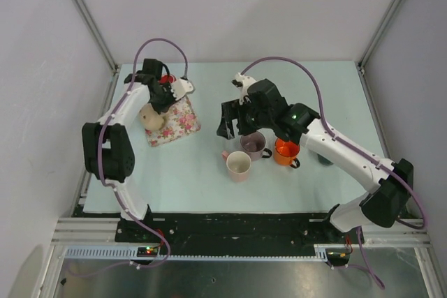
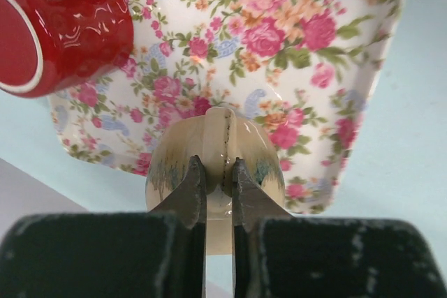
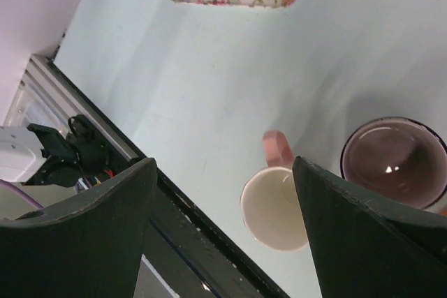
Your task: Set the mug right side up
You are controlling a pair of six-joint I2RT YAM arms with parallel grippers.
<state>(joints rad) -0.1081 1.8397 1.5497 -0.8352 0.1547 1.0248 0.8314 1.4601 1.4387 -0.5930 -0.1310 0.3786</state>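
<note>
**Cream mug pinched by its handle over the edge of the floral tray**

Cream mug [image 2: 209, 148] is held in the air over the left edge of the floral tray [image 2: 314, 47]. My left gripper [image 2: 218, 170] is closed tight on the mug's handle [image 2: 222, 130], with one finger on each side of the loop.

To do this step well, I would hold the mug only high enough to clear the tray's rim. Then I would roll the wrist slowly so the opening comes up, watching that the thin handle does not swivel between the fingers. I judge glazed ceramic to be slick. I would set the mug flat before letting go.

The mug has a rounded, glossy cream body with a mottled blue-green band low on its sides. Its rim is hidden from me, so I judge it overturned rather than see it.

A red mug [image 2: 63, 33] appears tipped on its side at the tray's far corner, close enough to bump during the roll. My right gripper [image 3: 223, 165] hangs open and empty well to the right of the tray, above a pink mug [image 3: 276, 207] and a purple mug [image 3: 394, 162].
</note>
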